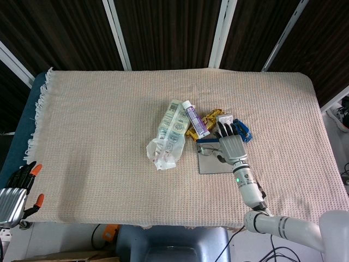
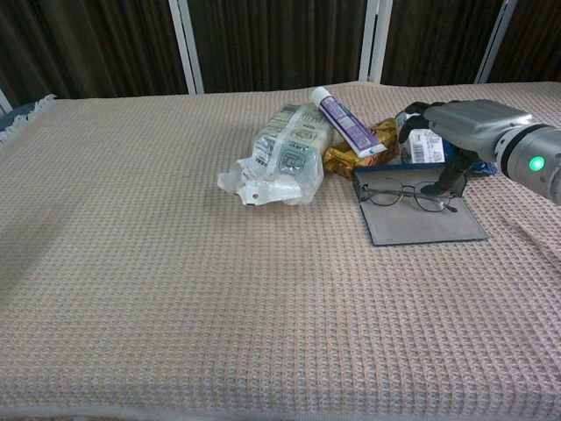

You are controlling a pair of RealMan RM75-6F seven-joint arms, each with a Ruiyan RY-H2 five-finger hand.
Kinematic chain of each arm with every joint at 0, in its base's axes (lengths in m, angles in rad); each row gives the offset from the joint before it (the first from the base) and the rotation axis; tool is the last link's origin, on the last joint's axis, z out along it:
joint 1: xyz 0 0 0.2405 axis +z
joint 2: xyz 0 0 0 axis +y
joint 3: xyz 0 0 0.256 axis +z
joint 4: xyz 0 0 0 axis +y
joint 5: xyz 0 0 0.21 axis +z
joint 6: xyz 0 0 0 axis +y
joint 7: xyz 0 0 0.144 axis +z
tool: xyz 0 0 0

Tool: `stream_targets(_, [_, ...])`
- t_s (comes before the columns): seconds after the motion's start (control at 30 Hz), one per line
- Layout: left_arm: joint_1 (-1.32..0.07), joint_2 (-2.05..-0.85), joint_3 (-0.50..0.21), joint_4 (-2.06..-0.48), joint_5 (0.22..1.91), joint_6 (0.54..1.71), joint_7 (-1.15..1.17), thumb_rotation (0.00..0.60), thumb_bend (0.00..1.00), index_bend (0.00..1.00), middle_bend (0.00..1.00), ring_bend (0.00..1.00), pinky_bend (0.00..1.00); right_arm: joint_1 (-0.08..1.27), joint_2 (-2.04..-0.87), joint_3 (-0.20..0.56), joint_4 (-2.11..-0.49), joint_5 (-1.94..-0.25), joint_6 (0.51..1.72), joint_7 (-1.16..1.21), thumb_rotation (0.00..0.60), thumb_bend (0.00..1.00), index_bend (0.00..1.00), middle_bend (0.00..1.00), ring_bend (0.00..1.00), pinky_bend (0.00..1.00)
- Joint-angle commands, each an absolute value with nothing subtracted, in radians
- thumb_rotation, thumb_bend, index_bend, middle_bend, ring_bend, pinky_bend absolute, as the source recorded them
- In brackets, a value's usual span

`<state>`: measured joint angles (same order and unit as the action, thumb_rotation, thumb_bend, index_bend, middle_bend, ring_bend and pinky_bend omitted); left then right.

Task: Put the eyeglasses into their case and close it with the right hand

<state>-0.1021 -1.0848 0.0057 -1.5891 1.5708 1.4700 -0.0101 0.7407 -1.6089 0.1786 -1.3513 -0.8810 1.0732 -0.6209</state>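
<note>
The wire-framed eyeglasses (image 2: 408, 195) lie on the open, flat, dark grey case (image 2: 429, 228), near its back edge; in the head view the eyeglasses (image 1: 208, 148) stick out left of my hand on the case (image 1: 210, 164). My right hand (image 2: 463, 132) hovers over the case's back right corner with fingers spread. One finger (image 2: 445, 178) reaches down to the glasses' right end; I cannot tell whether it touches. From above, the right hand (image 1: 232, 143) covers the case's right part. My left hand (image 1: 13, 194) rests off the table at the lower left, holding nothing.
Just behind the case lie a gold packet (image 2: 349, 160), a purple-and-white tube (image 2: 344, 121), a white box (image 2: 422, 146) and a blue item (image 2: 479, 167). A crumpled clear plastic package (image 2: 282, 160) sits left of them. A woven beige cloth (image 2: 175, 289) covers the table.
</note>
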Motion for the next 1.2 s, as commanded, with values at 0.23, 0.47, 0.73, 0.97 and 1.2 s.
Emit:
stream_targets(0.23, [-0.105,-1.089,0.007,-1.592,1.574,1.466,0.002,0.600,0.41,0.00,0.00,0.00,0.12,0.730,-1.656,0.152,-1.294,-0.909,1.105,-0.668,0.600,0.26,0.22,0.05,0.00,0.00])
stream_targets(0.47, [-0.106,-1.087,0.007,-1.589,1.573,1.466,-0.005,0.600,0.41,0.00,0.00,0.00,0.12,0.757,-1.730,0.188,-1.209,-0.893,1.092,-0.703,0.600,0.26,0.27,0.05,0.00,0.00])
stream_targets(0.73, [-0.103,-1.084,0.007,-1.586,1.577,1.475,-0.015,0.600,0.41,0.00,0.00,0.00,0.12,0.771,-1.755,0.201,-1.173,-0.870,1.078,-0.754,0.600,0.26,0.32,0.05,0.00,0.00])
stream_targets(0.97, [-0.103,-1.085,0.008,-1.587,1.578,1.475,-0.013,0.600,0.41,0.00,0.00,0.00,0.13,0.783,-1.790,0.210,-1.108,-0.874,1.073,-0.775,0.600,0.26,0.31,0.05,0.00,0.00])
stream_targets(1.2, [-0.103,-1.084,0.006,-1.586,1.573,1.473,-0.016,0.600,0.41,0.00,0.00,0.00,0.12,0.802,-1.826,0.224,-1.042,-0.880,1.062,-0.791,0.600,0.26,0.31,0.05,0.00,0.00])
